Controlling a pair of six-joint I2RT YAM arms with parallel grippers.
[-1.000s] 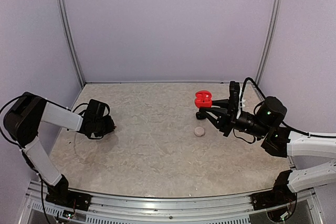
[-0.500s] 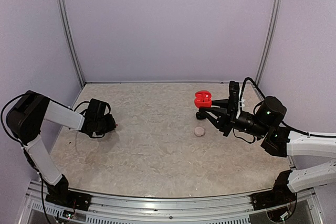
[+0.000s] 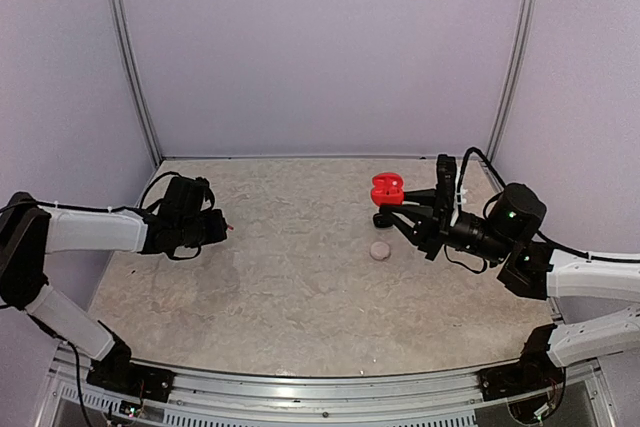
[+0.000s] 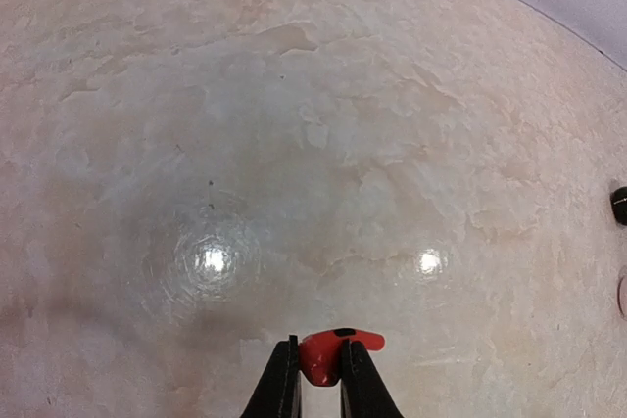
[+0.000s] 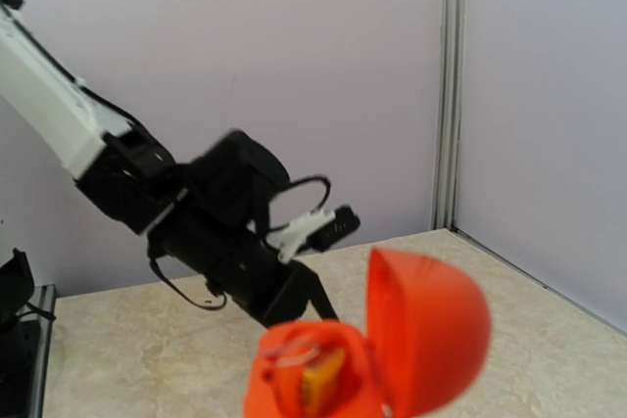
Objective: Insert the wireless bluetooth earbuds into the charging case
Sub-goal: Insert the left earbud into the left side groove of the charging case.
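Note:
A red-orange earbud [image 4: 361, 340] is pinched between the two black fingers of my left gripper [image 4: 318, 348], held above the bare table. In the top view that gripper [image 3: 220, 227] is over the left side of the table, the earbud [image 3: 230, 226] poking out of its tip. My right gripper [image 3: 392, 205] is at the right, shut on the red-orange charging case [image 3: 386, 188]. The case's lid [image 5: 426, 330] stands open beside its base [image 5: 313, 379], which hides the right fingers in the wrist view.
A pale grey round case [image 3: 379, 249] lies on the table in front of the right gripper. A small black case [image 3: 381, 219] sits just beyond it, under the gripper's tips. Lilac walls enclose the marbled table [image 3: 300, 287] on three sides.
My left arm has risen, lifting the red-orange earbud up from the left side of the table. The right arm and the open case have stayed still.

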